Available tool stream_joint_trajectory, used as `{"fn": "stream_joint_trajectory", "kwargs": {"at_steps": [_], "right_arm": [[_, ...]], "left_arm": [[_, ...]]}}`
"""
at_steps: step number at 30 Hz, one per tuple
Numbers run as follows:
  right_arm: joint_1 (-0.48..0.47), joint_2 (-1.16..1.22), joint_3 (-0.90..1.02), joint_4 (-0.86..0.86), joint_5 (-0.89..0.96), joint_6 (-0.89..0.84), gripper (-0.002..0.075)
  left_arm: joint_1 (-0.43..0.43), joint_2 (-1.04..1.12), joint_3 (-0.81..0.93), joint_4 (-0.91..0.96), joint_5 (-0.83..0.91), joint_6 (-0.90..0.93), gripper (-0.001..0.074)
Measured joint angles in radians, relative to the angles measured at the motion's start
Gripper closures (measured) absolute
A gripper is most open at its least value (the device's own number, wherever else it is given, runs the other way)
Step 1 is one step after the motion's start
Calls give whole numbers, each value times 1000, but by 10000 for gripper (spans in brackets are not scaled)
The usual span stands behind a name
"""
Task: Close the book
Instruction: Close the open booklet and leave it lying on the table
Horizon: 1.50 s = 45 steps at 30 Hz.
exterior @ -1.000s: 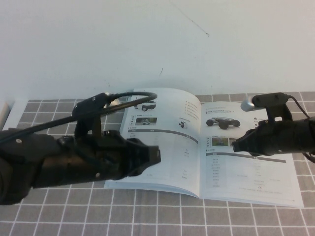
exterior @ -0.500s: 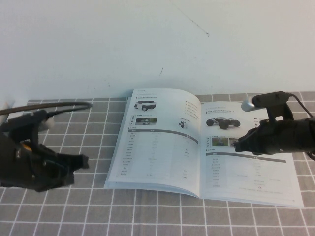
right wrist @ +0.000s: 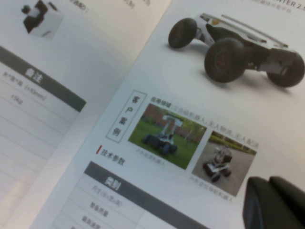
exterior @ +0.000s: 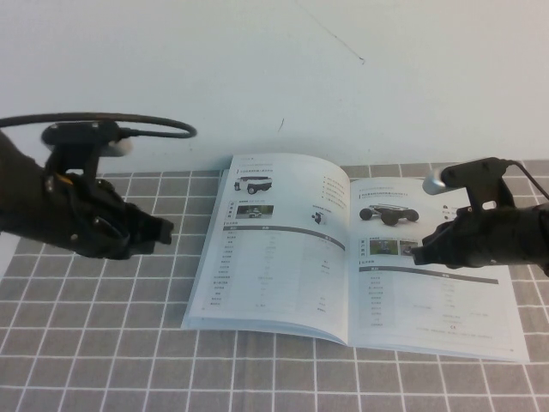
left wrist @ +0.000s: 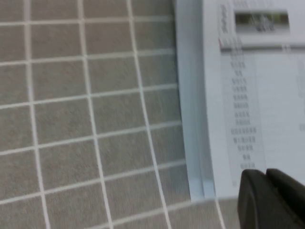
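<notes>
Nearest me, the bench (exterior: 103, 360) shows bare grey grid along its front edge. The product booklet (exterior: 283, 266) lies open and flat just behind that strip, right of centre, with its spine running front to back.

My right gripper (exterior: 420, 254) hangs low over the right-hand page (exterior: 455, 300), beside the small photos, with its fingers pressed together. I judge it is there to steady that half, though I can't tell whether it touches the paper.

My left gripper (exterior: 161, 230) is over bare grid toward the bench's left edge, apart from the booklet. Its fingers are also pressed together and hold nothing. It looks lined up to slip under the outer edge of the left-hand page (exterior: 274, 249) and fold it across. No page is lifted.

The booklet's far edge lies near the bench's back edge, below the white wall (exterior: 257, 69).
</notes>
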Motion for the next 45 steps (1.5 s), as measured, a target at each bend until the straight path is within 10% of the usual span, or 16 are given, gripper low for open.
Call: {"fn": "stream_joint_trajectory", "kwargs": {"at_steps": [6, 15, 24, 45], "right_arm": [[0, 0, 0, 11, -7, -6, 729], [0, 0, 0, 30, -1, -12, 729], [0, 0, 0, 30, -1, -14, 729], [0, 0, 0, 38, -11, -17, 729]], "left_arm": [[0, 164, -222, 188, 435, -57, 736], [1, 302, -349, 857, 507, -590, 736], [1, 267, -406, 1235, 139, -1050, 736], [1, 140, -406, 1170, -1065, -1162, 736]]}}
